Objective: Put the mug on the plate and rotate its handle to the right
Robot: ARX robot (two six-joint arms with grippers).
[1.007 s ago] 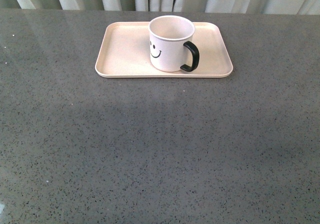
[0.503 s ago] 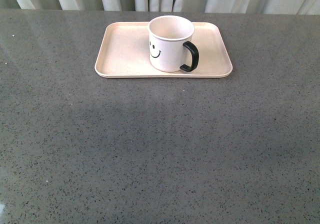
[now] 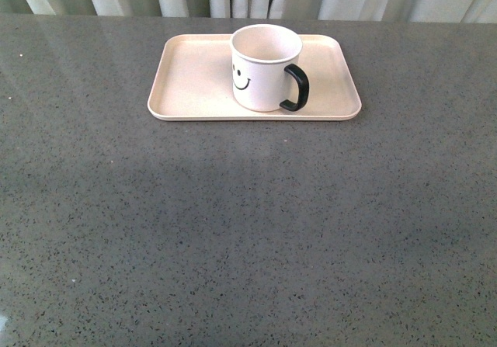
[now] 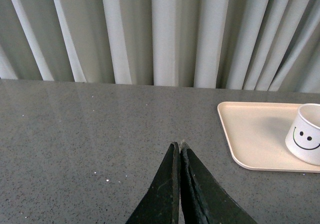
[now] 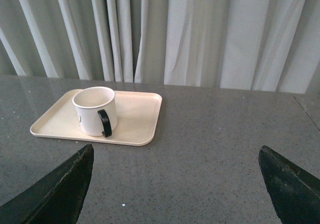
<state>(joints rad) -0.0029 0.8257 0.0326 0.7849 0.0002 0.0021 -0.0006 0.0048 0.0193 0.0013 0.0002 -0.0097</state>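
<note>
Mug (image 3: 262, 71) upright on plate (image 3: 190, 83), handle (image 3: 297, 88) right

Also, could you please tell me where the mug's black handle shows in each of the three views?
Front view: the handle sticks out from the right side of the mug, over the plate.
Left wrist view: the handle is not visible; only the mug's smiley side shows, cut by the frame edge.
Right wrist view: the handle is on the mug's side nearest the camera.
Shared landmark: the plate under the mug.
</note>
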